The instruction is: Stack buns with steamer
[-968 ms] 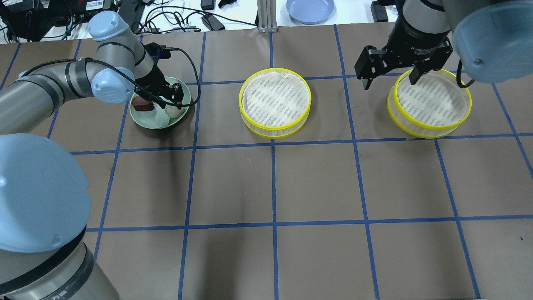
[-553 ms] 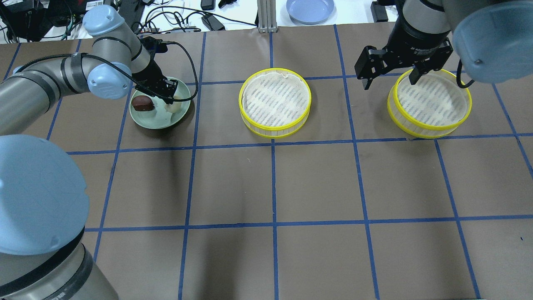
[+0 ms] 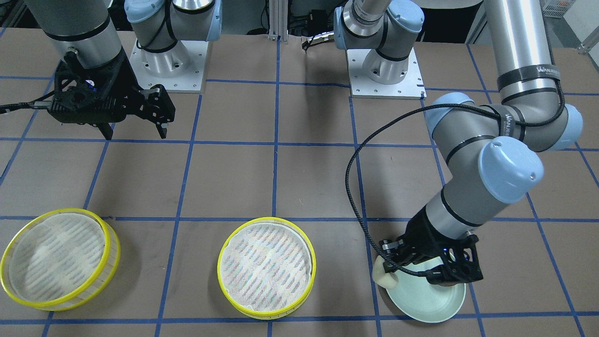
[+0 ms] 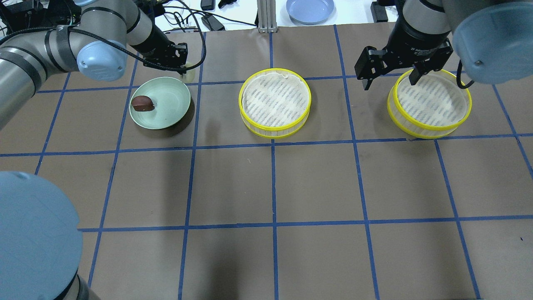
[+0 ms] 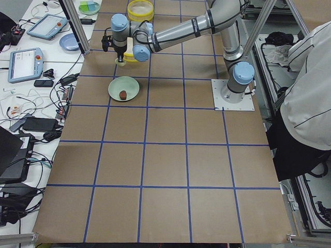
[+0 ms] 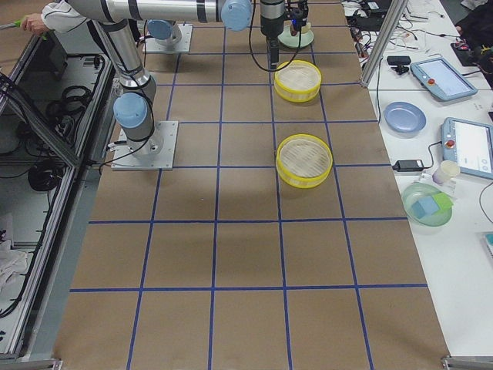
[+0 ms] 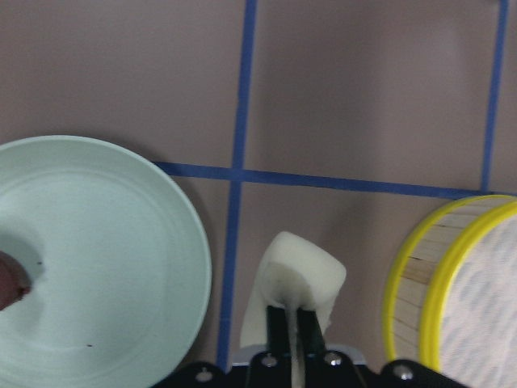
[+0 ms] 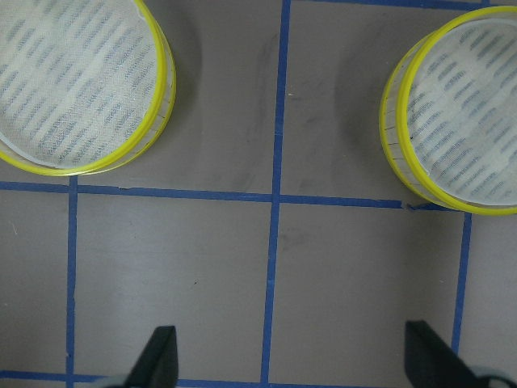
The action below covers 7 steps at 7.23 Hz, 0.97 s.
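Observation:
My left gripper (image 4: 184, 68) is shut on the cream-white bun (image 4: 189, 74) and holds it in the air just past the far right rim of the pale green plate (image 4: 166, 104). In the left wrist view the fingers (image 7: 279, 323) pinch the bun (image 7: 299, 271) between the plate (image 7: 121, 242) and a yellow-rimmed steamer (image 7: 412, 283). The dark reddish-brown bun (image 4: 142, 103) lies on the plate's left side. The middle steamer (image 4: 275, 131) and the right steamer (image 4: 429, 131) are lined with white cloth and hold nothing. My right gripper (image 4: 390, 77) is open and empty, above the right steamer's far left edge.
A blue plate (image 4: 310, 9), cables and a metal post (image 4: 264, 16) sit past the table's far edge. The brown mat carries a blue tape grid. An operator (image 5: 310, 103) stands beside the left arm's base.
My left gripper has lifted the cream-white bun off the green plate and carried it up and toward the far side. The brown bun stays on the plate. The right arm has not moved.

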{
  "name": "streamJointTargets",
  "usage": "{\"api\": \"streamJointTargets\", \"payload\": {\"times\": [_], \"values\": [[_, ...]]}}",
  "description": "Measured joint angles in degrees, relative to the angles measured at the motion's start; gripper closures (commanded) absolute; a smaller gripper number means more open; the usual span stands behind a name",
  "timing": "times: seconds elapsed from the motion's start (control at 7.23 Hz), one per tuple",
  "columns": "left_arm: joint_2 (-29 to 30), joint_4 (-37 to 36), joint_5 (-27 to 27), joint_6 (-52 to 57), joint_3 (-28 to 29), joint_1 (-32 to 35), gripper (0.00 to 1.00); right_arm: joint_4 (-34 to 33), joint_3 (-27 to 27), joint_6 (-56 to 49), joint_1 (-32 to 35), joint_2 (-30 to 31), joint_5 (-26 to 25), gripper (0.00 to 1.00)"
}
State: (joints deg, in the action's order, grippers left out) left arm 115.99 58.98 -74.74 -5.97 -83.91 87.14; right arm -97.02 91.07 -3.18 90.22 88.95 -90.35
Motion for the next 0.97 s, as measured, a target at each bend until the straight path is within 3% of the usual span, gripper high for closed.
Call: {"api": "streamJointTargets", "payload": {"times": [0.55, 0.69, 0.83, 0.97], "values": [[3.0, -7.7, 10.6, -21.2, -1.1, 9.5, 0.97, -0.3, 0.0, -2.8, -1.3, -0.1, 0.0, 0.00], [4.5, -8.2, 11.1, -22.1, -2.2, 10.0, 0.71, -0.6, 0.0, -5.9, -3.2, -0.2, 0.0, 0.00], [5.6, -8.5, 11.1, -22.4, -3.1, 10.2, 0.01, -0.9, 0.0, -10.6, -6.6, -0.9, 0.1, 0.00], [6.3, -8.5, 10.9, -23.2, -3.6, 10.2, 0.00, -1.4, 0.0, -17.0, -11.3, -2.4, 0.3, 0.00]]}}
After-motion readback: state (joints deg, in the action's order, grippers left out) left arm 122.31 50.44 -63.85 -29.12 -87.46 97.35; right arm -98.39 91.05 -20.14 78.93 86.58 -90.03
